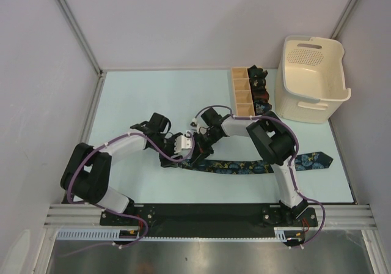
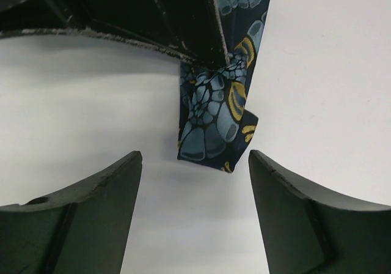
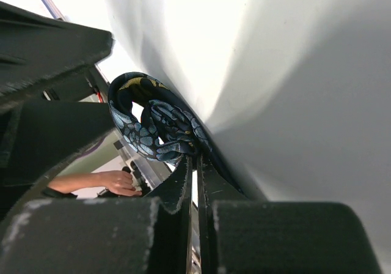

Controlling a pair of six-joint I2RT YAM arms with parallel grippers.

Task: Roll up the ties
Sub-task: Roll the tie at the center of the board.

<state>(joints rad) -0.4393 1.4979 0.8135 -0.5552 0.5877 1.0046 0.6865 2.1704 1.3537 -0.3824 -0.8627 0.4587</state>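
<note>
here, the floral necktie (image 1: 235,167) lies stretched from left to right across the near part of the pale counter (image 1: 140,96). its pointed end is out to the right and its other end is at the centre, where the two arms meet. the right claw (image 3: 195,161) is pressed together on that central end, pinching the fabric between its dark fingers. in the right wrist view a small loop of the navy, blue and yellow cloth curls just beyond the fingertips, against the counter. the left claw (image 2: 194,156) is spread wide and holds nothing. its two fingers (image 2: 91,213) stand on either side of the folded tip of the necktie, apart from it. in the left wrist view that folded tip rests on the counter and runs up into the grip of the right claw at the top of the frame. in the top view the right arm reaches from its base at the right, over the middle of the necktie, to the centre, hiding a short stretch of the fabric. at the far right of the counter stands a tan wooden divided box (image 1: 242,92), with dark rolled ties (image 1: 259,90) sitting in the compartments of its right-hand column. a cream plastic basket (image 1: 305,106) stands just beside the box, on its right.
</note>
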